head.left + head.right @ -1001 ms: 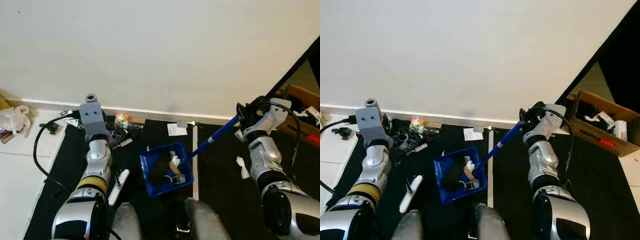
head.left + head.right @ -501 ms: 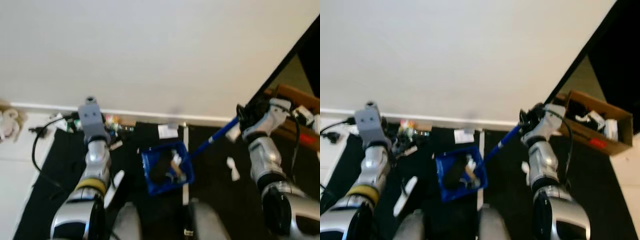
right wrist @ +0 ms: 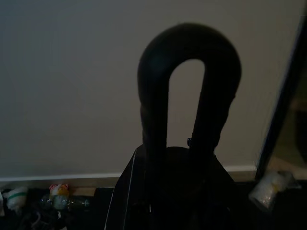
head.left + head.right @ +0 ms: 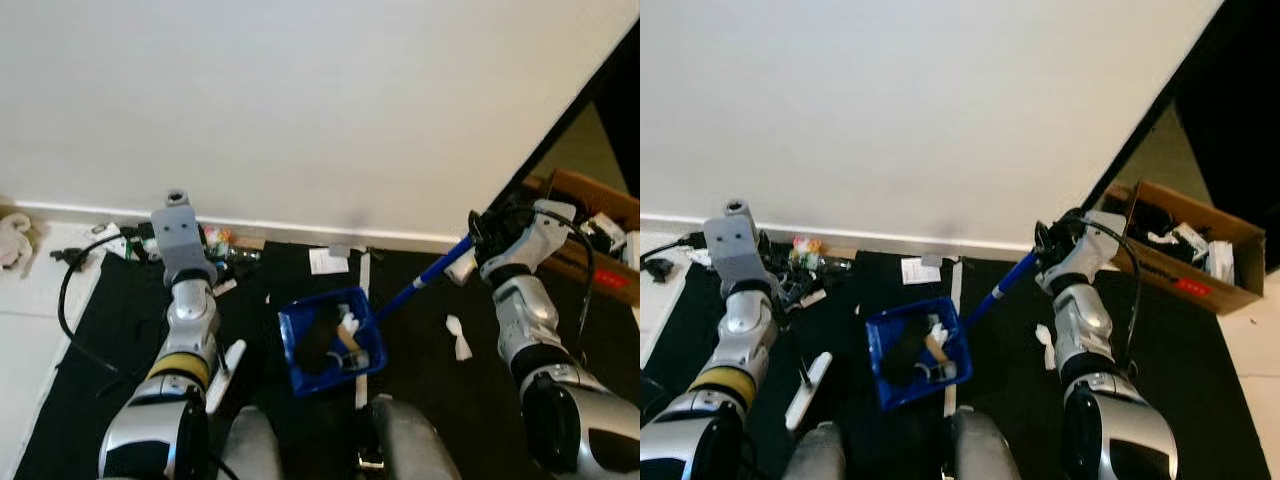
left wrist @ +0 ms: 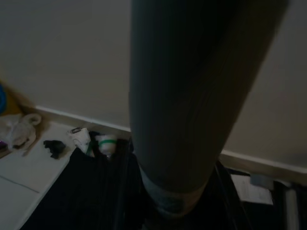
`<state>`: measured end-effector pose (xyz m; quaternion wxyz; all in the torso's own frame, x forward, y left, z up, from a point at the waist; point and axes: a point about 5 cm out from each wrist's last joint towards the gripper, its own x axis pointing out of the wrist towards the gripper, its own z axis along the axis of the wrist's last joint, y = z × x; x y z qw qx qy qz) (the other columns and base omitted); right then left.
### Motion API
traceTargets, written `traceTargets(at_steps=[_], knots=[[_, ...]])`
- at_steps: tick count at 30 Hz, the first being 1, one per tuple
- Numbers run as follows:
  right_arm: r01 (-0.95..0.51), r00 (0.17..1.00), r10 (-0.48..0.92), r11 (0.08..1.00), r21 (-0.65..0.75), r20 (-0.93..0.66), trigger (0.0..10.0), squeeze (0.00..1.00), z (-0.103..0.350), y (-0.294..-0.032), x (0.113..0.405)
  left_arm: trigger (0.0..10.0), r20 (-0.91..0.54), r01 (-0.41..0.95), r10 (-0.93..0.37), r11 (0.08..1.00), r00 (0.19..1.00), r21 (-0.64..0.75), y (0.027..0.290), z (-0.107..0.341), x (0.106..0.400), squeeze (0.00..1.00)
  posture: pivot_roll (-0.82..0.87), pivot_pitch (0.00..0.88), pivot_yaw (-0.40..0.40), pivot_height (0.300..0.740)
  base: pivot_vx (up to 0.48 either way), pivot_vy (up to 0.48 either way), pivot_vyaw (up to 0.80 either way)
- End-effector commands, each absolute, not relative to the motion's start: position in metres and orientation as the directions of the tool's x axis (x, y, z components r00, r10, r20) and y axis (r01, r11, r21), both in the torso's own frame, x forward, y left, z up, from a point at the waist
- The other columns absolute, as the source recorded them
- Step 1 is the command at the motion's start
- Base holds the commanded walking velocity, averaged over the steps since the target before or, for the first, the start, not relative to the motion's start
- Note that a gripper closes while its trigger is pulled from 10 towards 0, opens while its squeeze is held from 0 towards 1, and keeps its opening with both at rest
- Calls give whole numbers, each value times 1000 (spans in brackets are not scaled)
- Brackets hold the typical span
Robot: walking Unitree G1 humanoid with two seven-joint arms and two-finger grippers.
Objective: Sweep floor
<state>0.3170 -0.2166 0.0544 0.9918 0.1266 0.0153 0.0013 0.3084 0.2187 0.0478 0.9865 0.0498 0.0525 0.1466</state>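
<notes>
A blue dustpan (image 4: 328, 341) rests on the black mat in front of my feet, holding dark and white debris. Its long blue handle (image 4: 425, 281) rises to the right, where my right gripper (image 4: 484, 233) is shut on it. The handle's black loop end (image 3: 189, 52) shows in the right wrist view. My left gripper (image 4: 183, 250) is raised at the left, near the wall. Close before its wrist camera stands a thick grey broom pole (image 5: 182, 120). The broom's white head lies by my left forearm.
Litter and small bottles (image 4: 222, 246) lie along the baseboard, with a paper slip (image 4: 325, 260) and crumpled white paper (image 4: 458, 336) on the mat. A white tape strip (image 4: 362, 300) crosses the mat. A cardboard box (image 4: 1185, 245) stands at the right, a black cable (image 4: 75, 290) at the left.
The whole picture has shifted as the camera moved, so floor litter and tape sit further left. Both arms keep their pose and their hold; the dustpan stays before my feet.
</notes>
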Motion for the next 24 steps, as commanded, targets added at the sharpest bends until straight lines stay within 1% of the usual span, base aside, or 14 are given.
traceTargets(at_steps=[1, 24], knots=[[0, 1000, -6, 970, 243, 26, 10000, 0, 68, -221, 324, 10000, -112, -296, 307, 949, 945, 107, 221, 43, 305, 0, 19, 71, -66, 740, 0, -480, 0], [1, 1000, -7, 971, 240, 23, 10000, 0, 67, -221, 324, 10000, -118, -297, 309, 949, 944, 109, 221, 42, 304, 0, 16, 76, -65, 740, 0, -480, 0]])
